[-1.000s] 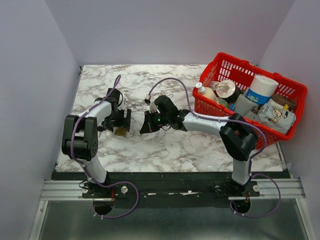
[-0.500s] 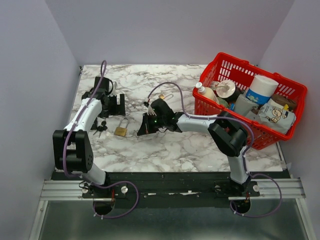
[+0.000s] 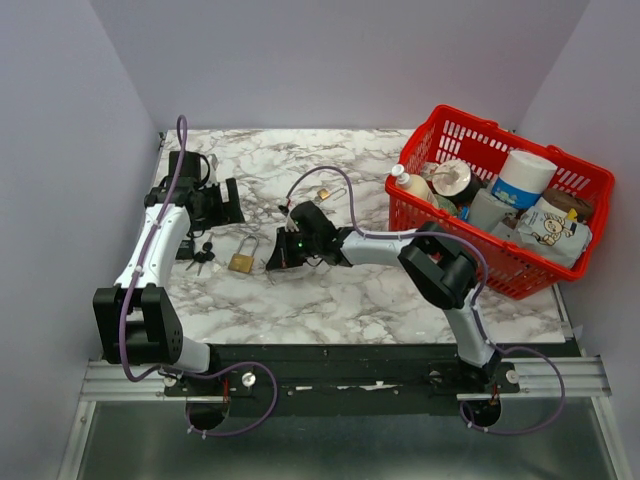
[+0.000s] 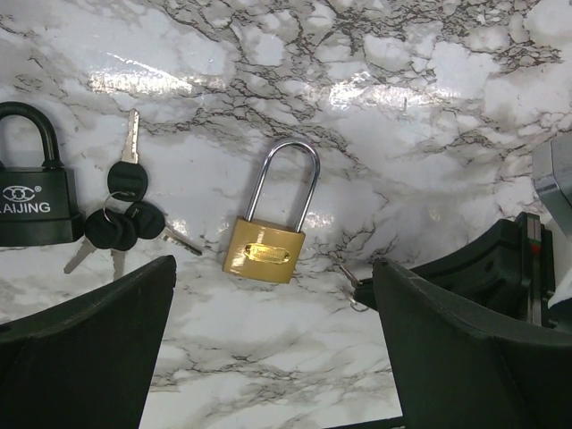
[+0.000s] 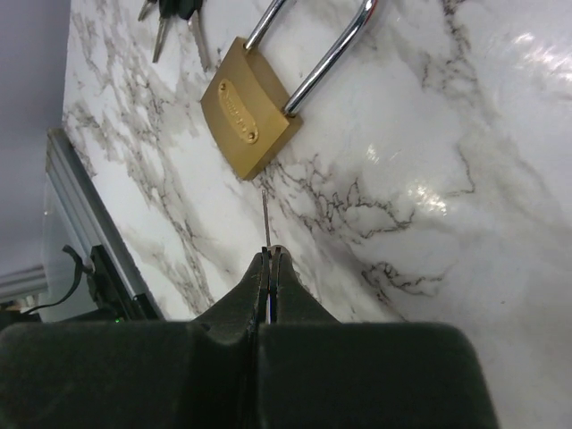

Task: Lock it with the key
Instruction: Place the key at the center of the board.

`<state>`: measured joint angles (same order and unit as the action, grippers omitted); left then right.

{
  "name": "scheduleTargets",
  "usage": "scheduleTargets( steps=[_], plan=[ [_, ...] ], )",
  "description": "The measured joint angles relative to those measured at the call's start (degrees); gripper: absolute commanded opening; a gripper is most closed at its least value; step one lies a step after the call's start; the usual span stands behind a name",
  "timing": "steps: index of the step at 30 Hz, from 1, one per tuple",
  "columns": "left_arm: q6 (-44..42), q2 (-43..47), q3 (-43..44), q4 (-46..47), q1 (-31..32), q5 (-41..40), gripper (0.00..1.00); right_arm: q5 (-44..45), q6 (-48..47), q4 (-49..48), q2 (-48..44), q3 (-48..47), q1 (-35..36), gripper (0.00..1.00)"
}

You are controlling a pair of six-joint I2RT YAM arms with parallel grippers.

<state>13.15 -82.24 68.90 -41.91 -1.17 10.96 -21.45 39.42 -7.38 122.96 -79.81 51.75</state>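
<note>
R gripper (image 5: pixel 269 259) was shut on thin key (image 5: pixel 265 219), tip at brass padlock (image 5: pixel 248 116) bottom, contact unclear. L gripper (image 3: pixel 222 203) wide open, empty, far-left of padlock.

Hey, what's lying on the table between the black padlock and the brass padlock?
A bunch of black-headed keys lies between the black padlock and the brass padlock, right up against the black one. The left wrist view shows it most clearly.
</note>
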Motion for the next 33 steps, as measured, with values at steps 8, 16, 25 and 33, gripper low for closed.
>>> scheduleTargets(
  steps=[8,16,25,33],
  plan=[
    [0.2,0.2,0.0,0.0,-0.4,0.5,0.99,3.3,-2.3,0.1,2.4,-3.0,-0.3,0.04],
    [0.2,0.2,-0.5,0.0,-0.4,0.7,0.99,4.2,-4.0,0.3,3.6,-4.3,-0.6,0.39],
    [0.2,0.2,-0.5,0.0,-0.7,1.3,0.99,5.3,-11.4,3.6,3.1,-6.6,-2.1,0.76],
    [0.2,0.3,-0.5,0.0,-0.7,1.8,0.99,11.1,-26.5,12.5,2.6,-16.5,-7.5,0.95]
  ],
)
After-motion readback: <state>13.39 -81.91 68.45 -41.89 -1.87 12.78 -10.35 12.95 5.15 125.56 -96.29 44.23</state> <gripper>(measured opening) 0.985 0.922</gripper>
